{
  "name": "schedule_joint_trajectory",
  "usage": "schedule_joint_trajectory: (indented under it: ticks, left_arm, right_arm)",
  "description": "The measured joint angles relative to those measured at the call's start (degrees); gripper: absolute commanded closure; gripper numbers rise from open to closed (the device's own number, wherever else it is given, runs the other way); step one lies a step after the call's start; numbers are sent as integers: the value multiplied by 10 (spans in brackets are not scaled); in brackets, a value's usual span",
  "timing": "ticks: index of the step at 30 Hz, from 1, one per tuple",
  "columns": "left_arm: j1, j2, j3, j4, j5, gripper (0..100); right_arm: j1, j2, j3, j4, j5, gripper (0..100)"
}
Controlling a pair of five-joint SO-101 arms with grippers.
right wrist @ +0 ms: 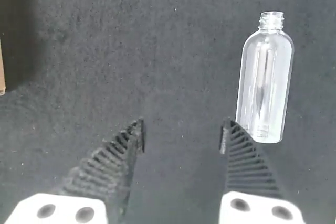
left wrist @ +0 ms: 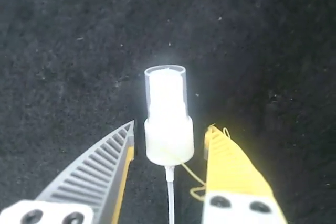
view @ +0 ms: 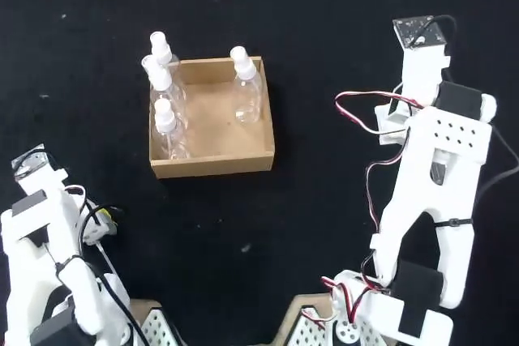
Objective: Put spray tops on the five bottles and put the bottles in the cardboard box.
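Observation:
A white spray top [left wrist: 169,129] with a clear cap and a thin dip tube lies on the black table between the fingers of my left gripper [left wrist: 169,132]. The gripper is open, with a narrow gap on each side of the top's collar. This gripper [view: 105,220] sits low at the table's front left. My right gripper [right wrist: 182,129] is open and holds nothing. A clear bottle [right wrist: 265,77] without a top rests just beyond its one finger, neck pointing away. The cardboard box [view: 212,164] holds several bottles with spray tops, such as one at its right wall [view: 246,87].
The right arm [view: 434,176] stretches over the table's right side. An edge of the box [right wrist: 1,72] shows at the border of the right wrist view. Black table cloth lies open between the box and both arms.

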Motion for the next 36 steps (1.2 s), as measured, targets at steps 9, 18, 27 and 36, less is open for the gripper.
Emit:
schedule_joint_trajectory:
  ticks: [9,18,27,36]
  left_arm:
    - [3,0,0,-15,0,888]
    - [4,-1,-1,-16,1,970]
    - [-56,-1,-87,-29,-42,967]
    - [-178,17,-126,-155,-8,970]
  right_arm:
    - [0,0,0,0,0,790]
    - [0,0,0,0,0,790]
    - [-3,-46,-96,53,0,790]
    - [-3,-56,-106,61,0,790]
